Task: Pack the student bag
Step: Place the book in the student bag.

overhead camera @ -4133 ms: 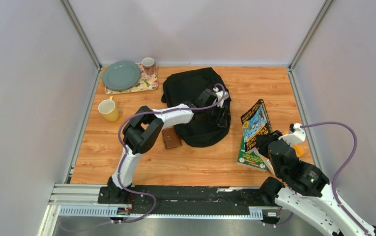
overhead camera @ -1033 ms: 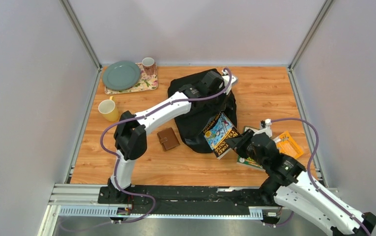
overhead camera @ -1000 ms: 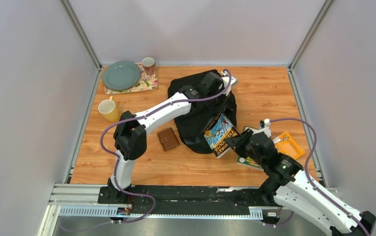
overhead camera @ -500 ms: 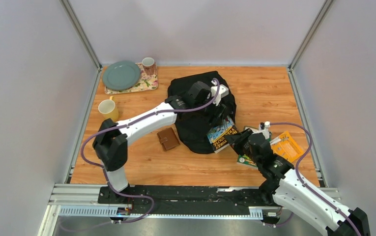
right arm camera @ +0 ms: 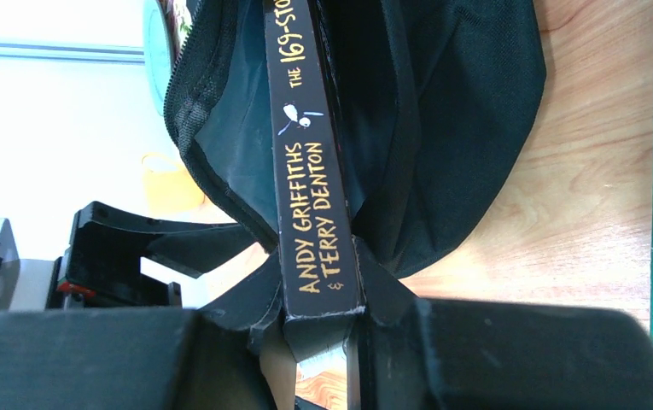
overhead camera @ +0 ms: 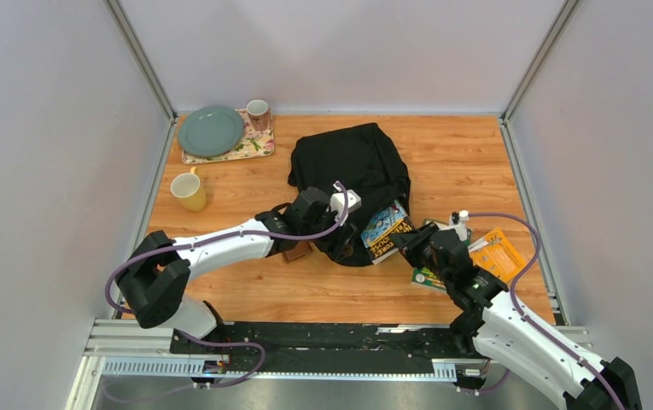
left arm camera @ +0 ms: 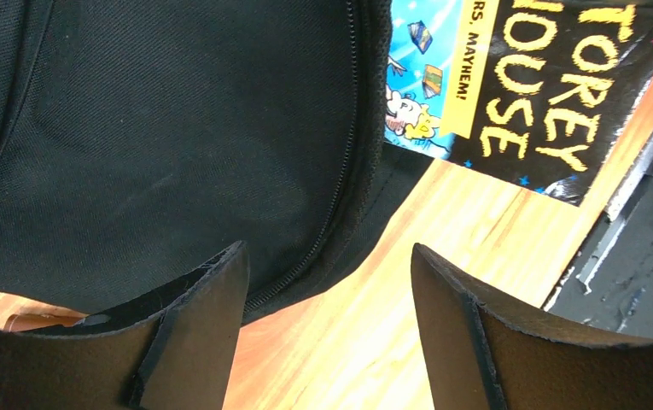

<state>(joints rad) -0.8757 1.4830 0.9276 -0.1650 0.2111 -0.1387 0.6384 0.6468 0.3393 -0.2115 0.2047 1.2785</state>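
Spine of the book [right arm camera: 310, 213] reads "ANDY GRIFFITHS & TERRY DENTON" in yellow. Beyond it is "THE 169-STO", cut off at the frame edge. Front cover [left arm camera: 553, 102] shows partial yellow "TOREY" and "OUSE"; yellow strip ends "RS. MAYHEM!".

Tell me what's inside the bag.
A book pokes partway into the bag's open mouth, its near half outside. Its far end is covered by black fabric, and anything deeper inside cannot be seen.
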